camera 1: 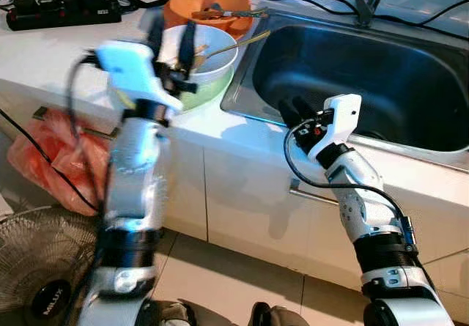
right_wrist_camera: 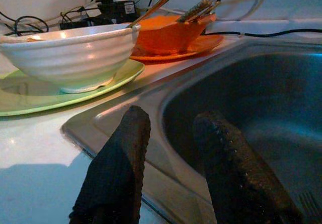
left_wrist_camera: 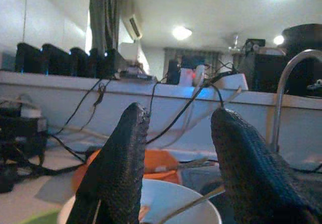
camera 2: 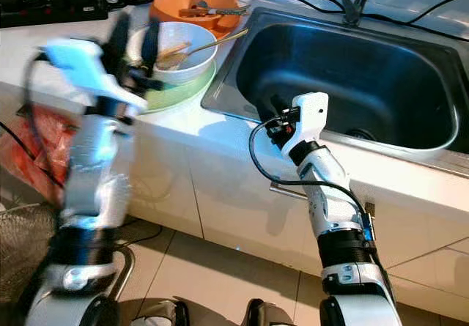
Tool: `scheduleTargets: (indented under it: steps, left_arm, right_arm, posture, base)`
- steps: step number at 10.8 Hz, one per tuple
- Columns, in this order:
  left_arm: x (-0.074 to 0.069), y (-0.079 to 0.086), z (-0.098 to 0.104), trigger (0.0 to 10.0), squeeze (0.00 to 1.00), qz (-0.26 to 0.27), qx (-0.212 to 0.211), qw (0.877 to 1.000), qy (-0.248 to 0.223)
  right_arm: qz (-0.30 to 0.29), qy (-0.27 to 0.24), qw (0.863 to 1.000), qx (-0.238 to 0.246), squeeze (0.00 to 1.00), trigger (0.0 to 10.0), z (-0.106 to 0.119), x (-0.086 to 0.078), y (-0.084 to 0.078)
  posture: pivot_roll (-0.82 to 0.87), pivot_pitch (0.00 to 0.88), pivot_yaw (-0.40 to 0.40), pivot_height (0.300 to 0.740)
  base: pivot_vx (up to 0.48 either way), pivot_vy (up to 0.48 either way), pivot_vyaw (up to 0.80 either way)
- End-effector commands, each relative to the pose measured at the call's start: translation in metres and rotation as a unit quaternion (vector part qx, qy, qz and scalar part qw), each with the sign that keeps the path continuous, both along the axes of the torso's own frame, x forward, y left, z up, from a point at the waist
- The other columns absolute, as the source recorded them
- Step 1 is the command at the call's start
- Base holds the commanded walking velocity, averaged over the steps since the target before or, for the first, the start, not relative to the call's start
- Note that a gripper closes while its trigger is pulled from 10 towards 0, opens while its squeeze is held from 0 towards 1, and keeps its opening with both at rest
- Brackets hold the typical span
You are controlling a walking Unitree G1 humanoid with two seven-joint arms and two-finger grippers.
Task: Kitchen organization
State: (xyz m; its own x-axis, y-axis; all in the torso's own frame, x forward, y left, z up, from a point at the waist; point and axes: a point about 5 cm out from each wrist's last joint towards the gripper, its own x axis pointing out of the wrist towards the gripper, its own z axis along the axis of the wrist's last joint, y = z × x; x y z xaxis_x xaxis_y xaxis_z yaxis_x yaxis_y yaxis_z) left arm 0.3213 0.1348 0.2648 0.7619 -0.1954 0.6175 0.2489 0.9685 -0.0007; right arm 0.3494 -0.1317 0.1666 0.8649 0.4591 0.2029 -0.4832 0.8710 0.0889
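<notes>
1. White kitchen countertop (camera 1: 66,55) runs above white cabinet fronts, with a black power strip (camera 1: 62,9) and cables at the back.
2. Set into it is a stainless steel sink basin (camera 1: 366,77), dark inside.
3. Beside the sink, a white ribbed bowl (camera 1: 212,55) with a gold-coloured utensil (camera 1: 238,45) sits on a pale green plate (right_wrist_camera: 30,95).
4. Behind it stands an orange bowl (camera 1: 209,7) holding cutlery.
5. Blurred, the left gripper (camera 1: 172,47) hovers at the white bowl's near rim, fingers apart, seemingly gripping nothing.
6. At the sink's front edge, the right gripper (camera 1: 294,112) has its fingers slightly parted and empty.
</notes>
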Motion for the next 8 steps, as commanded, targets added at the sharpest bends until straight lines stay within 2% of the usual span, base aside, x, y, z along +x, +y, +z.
scheduleTargets:
  steps: [1,5,8]
  left_arm:
    - [-0.004,0.006,0.0,10.0,0.0,0.004,0.0,1.0,-0.001]
    - [-0.02,0.037,0.005,10.0,0.0,0.028,0.012,1.0,-0.006]
    - [-0.024,0.068,-0.004,10.0,0.0,0.043,0.013,0.999,0.029]
  right_arm:
    - [-0.003,0.054,0.999,0.002,0.0,10.0,-0.026,-0.005,-0.002]
    - [-0.008,0.062,0.998,0.007,0.0,10.0,-0.03,-0.006,-0.002]
    - [-0.011,0.067,0.998,0.006,0.0,10.0,-0.033,-0.005,-0.002]
  posture:
    - [0.05,0.145,-0.046,0.74]
    - [0.06,0.152,-0.053,0.74]
    - [0.07,0.16,-0.055,0.74]
  base:
    - [0.0,0.0,0.0]
    - [0.0,0.0,0.0]
    - [0.0,0.0,0.0]
